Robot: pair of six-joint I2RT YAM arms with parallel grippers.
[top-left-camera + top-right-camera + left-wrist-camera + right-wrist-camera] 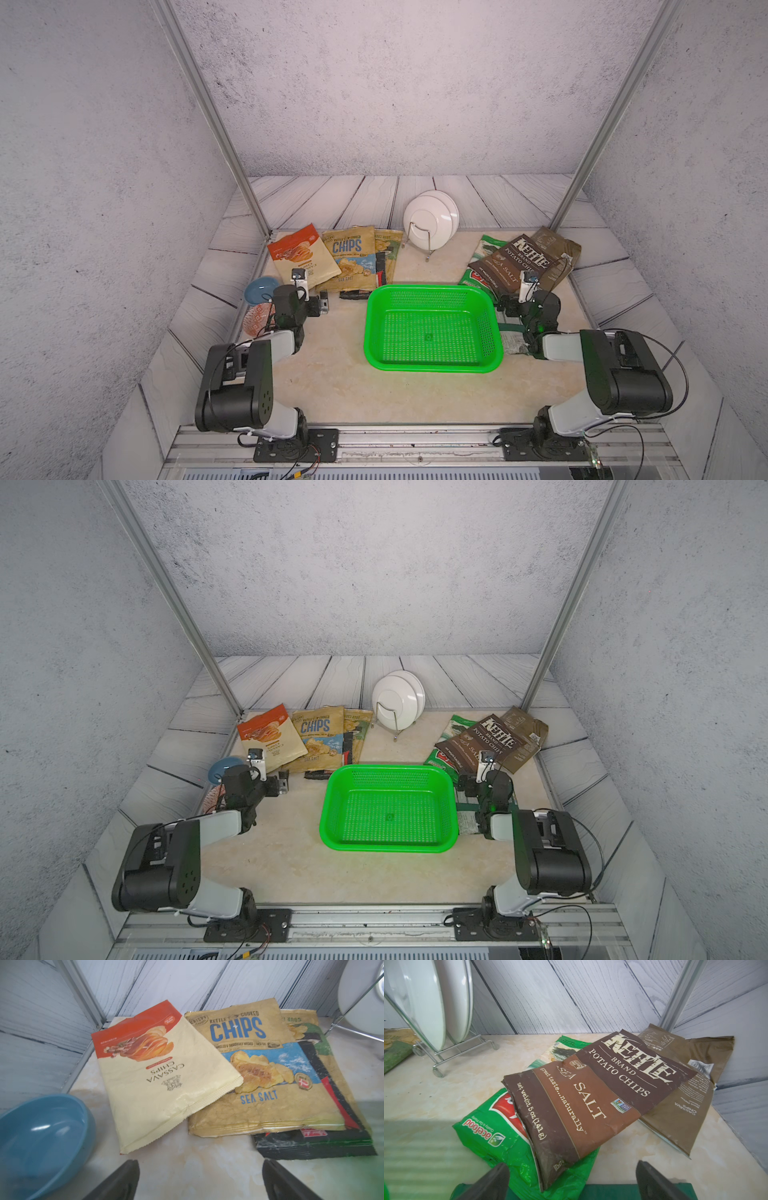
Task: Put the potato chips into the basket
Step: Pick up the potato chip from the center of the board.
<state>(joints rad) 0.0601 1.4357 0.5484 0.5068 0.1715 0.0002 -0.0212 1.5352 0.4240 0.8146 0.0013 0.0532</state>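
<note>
The green basket stands mid-table with nothing in it. Potato chips lie in two heaps behind it. On the left are a cream-and-orange cassava bag, a tan "CHIPS" bag and a black bag under it. On the right are a brown Kettle bag, a green bag beneath it and an olive-brown bag. My left gripper is open over bare table just short of the left heap. My right gripper is open above the Kettle bag's near end.
White plates stand in a wire rack at the back. A blue bowl and a pink patterned dish sit beside my left arm. Another crumpled bag lies under my right arm. Walls and metal posts close in both sides.
</note>
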